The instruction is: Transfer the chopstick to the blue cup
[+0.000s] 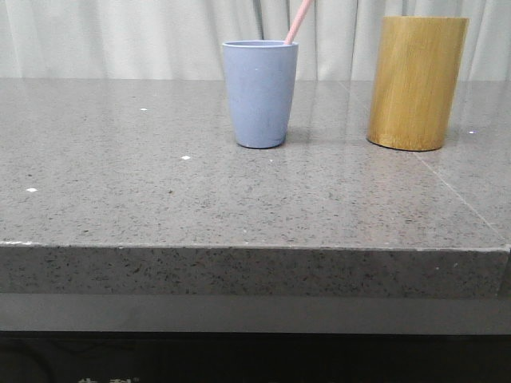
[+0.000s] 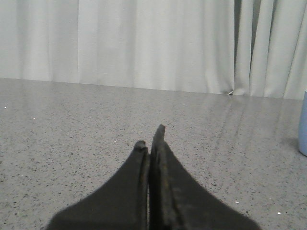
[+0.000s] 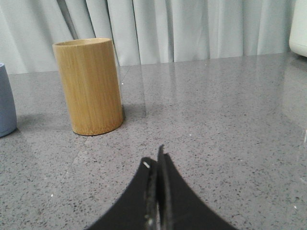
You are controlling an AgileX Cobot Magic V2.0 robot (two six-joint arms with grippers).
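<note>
The blue cup (image 1: 260,94) stands upright on the grey stone table at the back middle. A pale pink chopstick (image 1: 298,21) sticks out of it, leaning right; only its top end shows. The cup's edge shows in the left wrist view (image 2: 303,124) and in the right wrist view (image 3: 6,101). My left gripper (image 2: 150,136) is shut and empty, low over the table, well apart from the cup. My right gripper (image 3: 154,157) is shut and empty, low over the table, apart from the bamboo cylinder. Neither gripper shows in the front view.
A tall yellow-brown bamboo cylinder (image 1: 417,83) stands right of the cup; it also shows in the right wrist view (image 3: 89,86). White curtains hang behind the table. The table's front edge (image 1: 255,247) runs across the front view. A white object (image 3: 298,28) sits at the far edge.
</note>
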